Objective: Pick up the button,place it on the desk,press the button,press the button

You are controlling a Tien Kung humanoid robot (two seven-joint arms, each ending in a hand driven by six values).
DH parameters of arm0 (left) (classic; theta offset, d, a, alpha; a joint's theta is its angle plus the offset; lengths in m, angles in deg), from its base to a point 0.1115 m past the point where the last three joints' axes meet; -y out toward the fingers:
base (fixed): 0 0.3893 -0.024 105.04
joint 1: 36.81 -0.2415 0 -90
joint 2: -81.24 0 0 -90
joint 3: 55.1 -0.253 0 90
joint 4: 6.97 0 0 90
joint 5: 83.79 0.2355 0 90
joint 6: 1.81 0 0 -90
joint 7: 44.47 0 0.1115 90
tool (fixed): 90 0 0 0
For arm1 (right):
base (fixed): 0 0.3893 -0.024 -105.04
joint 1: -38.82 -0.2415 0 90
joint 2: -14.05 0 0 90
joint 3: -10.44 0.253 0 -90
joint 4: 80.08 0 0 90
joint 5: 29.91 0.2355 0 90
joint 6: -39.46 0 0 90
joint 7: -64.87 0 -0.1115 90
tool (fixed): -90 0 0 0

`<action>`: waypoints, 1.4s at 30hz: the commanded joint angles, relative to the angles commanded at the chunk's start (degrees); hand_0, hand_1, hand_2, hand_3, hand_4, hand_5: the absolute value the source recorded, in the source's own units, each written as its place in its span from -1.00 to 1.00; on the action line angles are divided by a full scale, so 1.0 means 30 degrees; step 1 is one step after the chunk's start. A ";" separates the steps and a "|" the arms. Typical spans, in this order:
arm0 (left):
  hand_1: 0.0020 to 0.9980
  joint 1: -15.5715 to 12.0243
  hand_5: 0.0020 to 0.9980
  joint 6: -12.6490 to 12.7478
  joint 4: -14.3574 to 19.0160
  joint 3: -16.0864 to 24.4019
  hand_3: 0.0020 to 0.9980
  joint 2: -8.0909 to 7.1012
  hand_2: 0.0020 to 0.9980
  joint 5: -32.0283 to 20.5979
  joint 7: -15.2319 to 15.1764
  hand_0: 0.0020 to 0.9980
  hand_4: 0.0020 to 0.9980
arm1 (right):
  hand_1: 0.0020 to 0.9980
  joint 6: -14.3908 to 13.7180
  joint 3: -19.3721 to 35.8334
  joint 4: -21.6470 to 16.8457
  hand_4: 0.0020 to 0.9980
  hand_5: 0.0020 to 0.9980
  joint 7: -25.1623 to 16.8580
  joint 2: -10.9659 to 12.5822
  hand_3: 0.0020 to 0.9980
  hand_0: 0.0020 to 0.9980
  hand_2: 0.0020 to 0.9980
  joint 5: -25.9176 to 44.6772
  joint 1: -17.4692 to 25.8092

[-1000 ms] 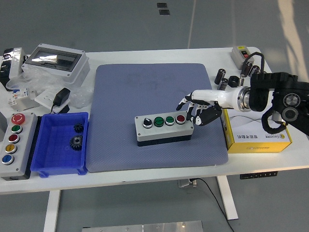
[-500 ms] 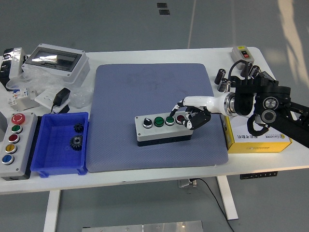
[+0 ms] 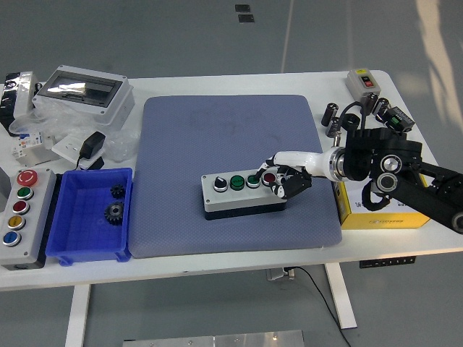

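Right hand (image 3: 283, 178) curled, empty, fingertip over red button (image 3: 269, 178) on box (image 3: 246, 192). Press straight down; avoid green neighbour (image 3: 252, 180).

A black robot arm (image 3: 394, 173) enters from the right edge and reaches leftward, low and nearly level. Its white wrist section leads to the right hand (image 3: 286, 176), with dark fingers (image 3: 291, 183) curled downward and inward, holding nothing. One white finger extends further left than the others. No other arm is visible.
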 joint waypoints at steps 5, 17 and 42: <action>0.02 -0.0040 -0.57 -0.0003 0.0000 -0.0020 0.17 0.0022 0.05 -0.0018 0.0003 0.25 0.19 | -0.84 0.0900 0.1607 -0.0827 -0.63 -0.87 -0.0475 0.0478 0.56 -0.92 -0.60 0.1316 0.0387; 0.02 -0.0207 -0.57 -0.0012 0.0000 -0.0058 0.17 0.0267 0.05 0.0003 -0.0056 0.25 0.19 | -0.85 0.0639 0.8813 -0.2242 -0.59 -0.88 -0.2224 -0.0428 0.54 -0.92 -0.60 0.0585 0.4831; 0.02 -0.0470 -0.58 -0.0039 0.0000 -0.0057 0.18 0.0626 0.06 0.0025 -0.0133 0.25 0.20 | 0.45 -1.1942 1.8177 0.1653 0.49 -0.07 -1.4939 -0.5454 0.65 0.35 0.49 0.3708 1.3973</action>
